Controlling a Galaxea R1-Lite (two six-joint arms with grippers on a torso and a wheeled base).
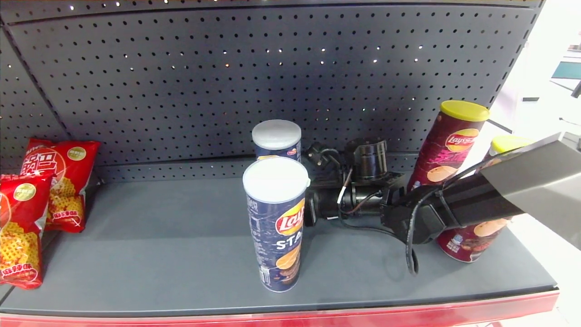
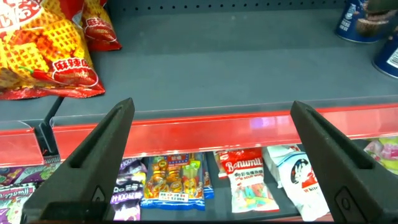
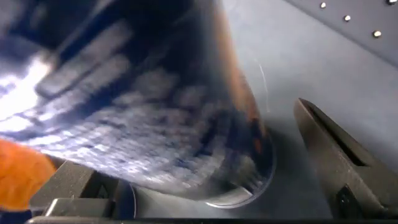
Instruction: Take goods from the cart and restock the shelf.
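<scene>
Right wrist view showed the rear blue chip can (image 3: 143, 93) standing on the shelf (image 3: 323, 56) between the fingers of the right gripper (image 3: 205, 180). The fingers were apart, and the far finger (image 3: 329, 155) stood just clear of the can's wall. From the head view, this can (image 1: 274, 222) stood upright behind the other blue can, which was near the shelf's front edge. Two maroon cans (image 1: 454, 141) stood further right and red snack bags (image 1: 63, 181) leaned at the left end. The left gripper (image 2: 212, 106) hung spread wide and empty before the shelf's red edge (image 2: 205, 134).
</scene>
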